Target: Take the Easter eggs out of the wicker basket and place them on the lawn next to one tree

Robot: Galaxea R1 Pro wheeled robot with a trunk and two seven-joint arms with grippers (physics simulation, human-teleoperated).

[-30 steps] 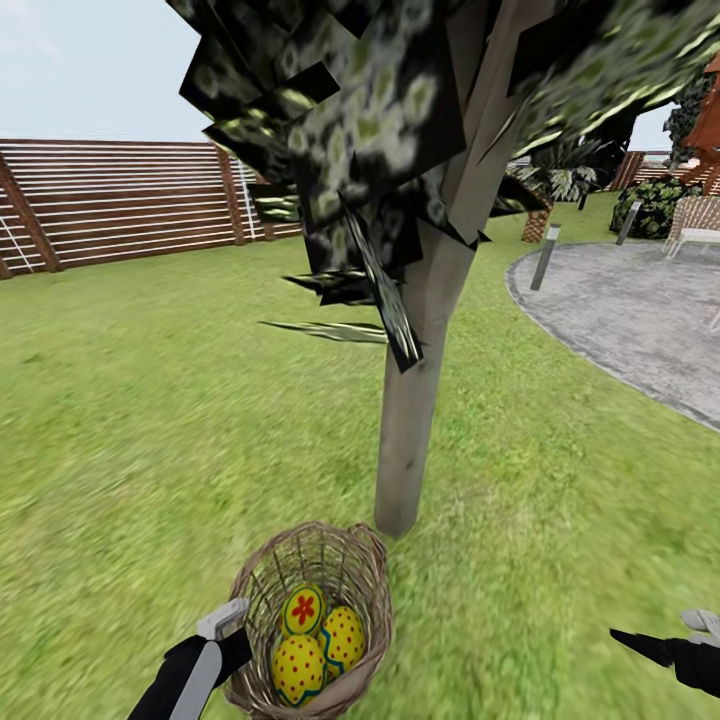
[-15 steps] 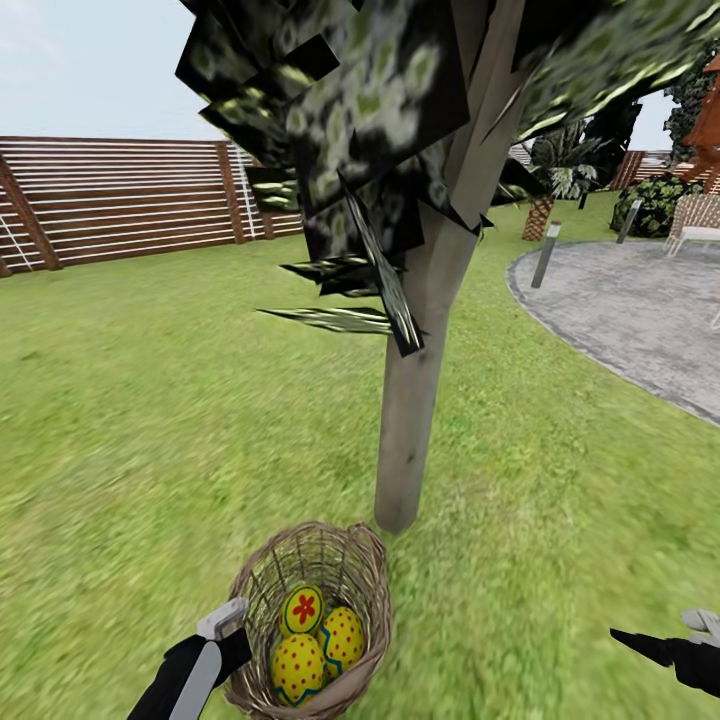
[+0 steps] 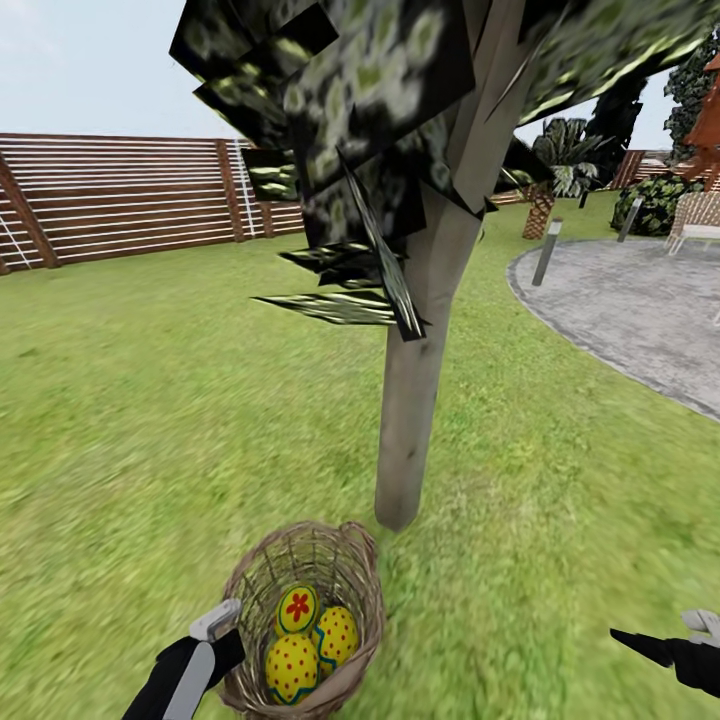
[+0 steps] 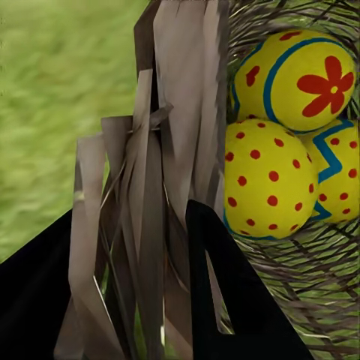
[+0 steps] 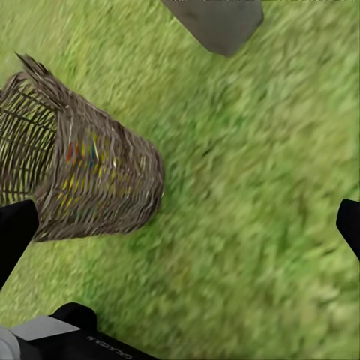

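Head view: wicker basket (image 3: pixel 305 620), round, brown, open weave, standing on the lawn (image 3: pixel 150 400) just in front of the foot of the tree (image 3: pixel 410 420). Contents, all three Easter eggs, yellow and bunched together: red-flower egg (image 3: pixel 297 609) at the far side, red-dotted egg (image 3: pixel 292 668) nearest the robot, third egg with blue zigzag (image 3: pixel 337 634) beside them toward the right. Left wrist view: the same three, flower egg (image 4: pixel 300 79), dotted egg (image 4: pixel 266 178), zigzag egg (image 4: pixel 337 161), lying against the weave inside the basket wall (image 4: pixel 169 150). Left gripper (image 3: pixel 222 622) at the basket's near-left rim; its two dark fingers (image 4: pixel 225 292) straddle the rim strands, one inside and one outside, closed onto the wicker. Right gripper (image 3: pixel 650 645) low at the right over bare grass, well apart from the basket; its fingertips (image 5: pixel 15 225) sit at opposite edges of the right wrist view, spread wide and holding nothing, with the basket (image 5: pixel 82 176) seen from outside and the trunk base (image 5: pixel 217 22) beyond. Tree: pale grey-beige straight trunk, dark angular leaf panels mottled green and white overhead. Ground: bright green flat grass throughout. Surroundings: brown slatted fence (image 3: pixel 120 200) along the far left, curved grey paved area (image 3: pixel 630 310) at the right with a short post (image 3: pixel 546 253), a round bush (image 3: pixel 655 205) and pale sky beyond.
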